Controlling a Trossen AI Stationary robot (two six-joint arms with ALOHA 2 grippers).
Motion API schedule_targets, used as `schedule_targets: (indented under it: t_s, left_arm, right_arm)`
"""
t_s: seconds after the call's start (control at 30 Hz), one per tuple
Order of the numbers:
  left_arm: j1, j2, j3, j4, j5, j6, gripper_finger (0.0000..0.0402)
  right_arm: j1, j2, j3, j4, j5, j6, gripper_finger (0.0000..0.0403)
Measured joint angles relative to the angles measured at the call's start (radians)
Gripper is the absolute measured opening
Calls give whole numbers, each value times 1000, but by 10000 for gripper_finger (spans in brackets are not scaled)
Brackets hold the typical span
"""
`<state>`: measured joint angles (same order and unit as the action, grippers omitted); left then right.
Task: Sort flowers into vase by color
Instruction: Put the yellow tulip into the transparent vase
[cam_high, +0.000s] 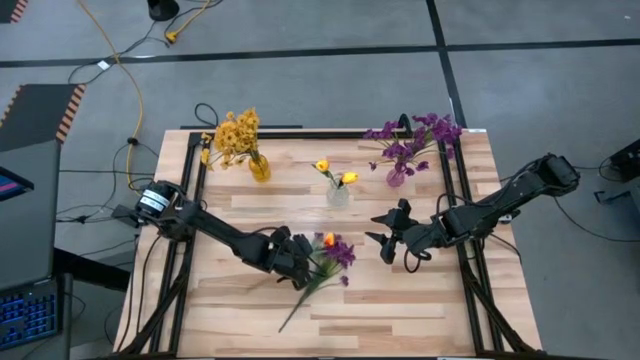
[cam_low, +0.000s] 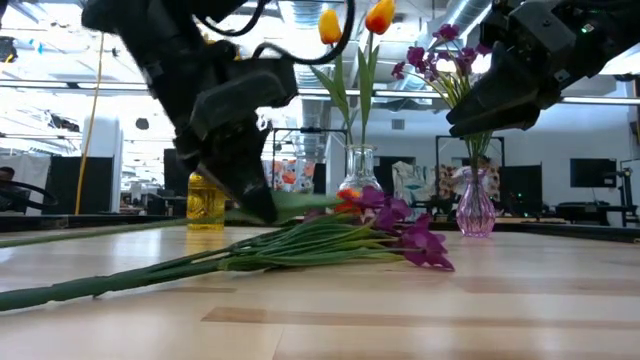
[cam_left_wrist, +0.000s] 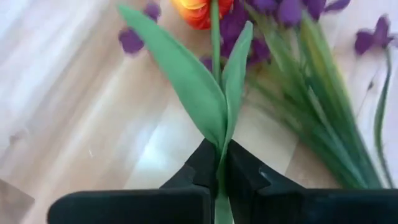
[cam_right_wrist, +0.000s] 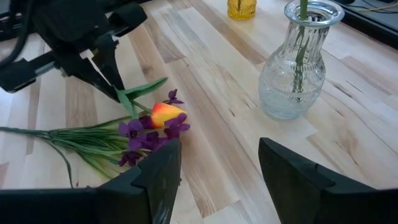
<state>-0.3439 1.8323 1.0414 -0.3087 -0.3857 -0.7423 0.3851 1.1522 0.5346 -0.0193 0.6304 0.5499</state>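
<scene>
With three vases (cam_high: 338, 194) already holding flowers, the left hand (cam_high: 303, 262) is gripping the tulip (cam_high: 328, 240) tightly while purple flowers (cam_high: 340, 253) are lying on the tabletop (cam_high: 400, 310).

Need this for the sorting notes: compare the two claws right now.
The left claw is shut on a tulip stem, low over the loose flowers; the right claw is open and empty. The left sits at the pile, the right hangs beside the clear vase. Both are dark two-finger claws.
</scene>
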Motion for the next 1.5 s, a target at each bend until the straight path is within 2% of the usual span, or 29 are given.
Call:
schedule_targets:
  t_s: [0.3, 0.43, 0.57, 0.7, 0.83, 1.1, 1.23, 1.37, 1.5]
  left_arm:
    - [0, 0, 122, -79, -106, 118, 8]
    - [0, 0, 168, -83, -187, 197, 7]
    - [0, -5, 204, -82, -222, 292, 6]
    - [5, -25, 214, -48, -223, 377, 6]
    - [7, -77, 214, 59, -230, 472, 6]
    - [8, -119, 214, 452, -234, 787, 6]
    - [31, -112, 173, 703, -107, 895, 6]
    - [75, -111, 34, 1124, 66, 961, 6]
    - [127, -111, -97, 1434, 218, 1012, 6]
  right_arm:
    - [0, 0, 1, 0, 0, 0, 243]
    - [0, 0, 1, 0, 0, 0, 243]
    - [0, 0, 1, -1, 0, 0, 243]
    - [0, 0, 1, -2, 0, 0, 243]
    - [0, 0, 1, -2, 0, -5, 243]
    - [0, 0, 1, -2, 1, -8, 243]
    - [0, 0, 1, -2, 1, -8, 243]
    - [0, 0, 1, -2, 1, -9, 243]
    - [0, 0, 1, -3, 1, -11, 243]
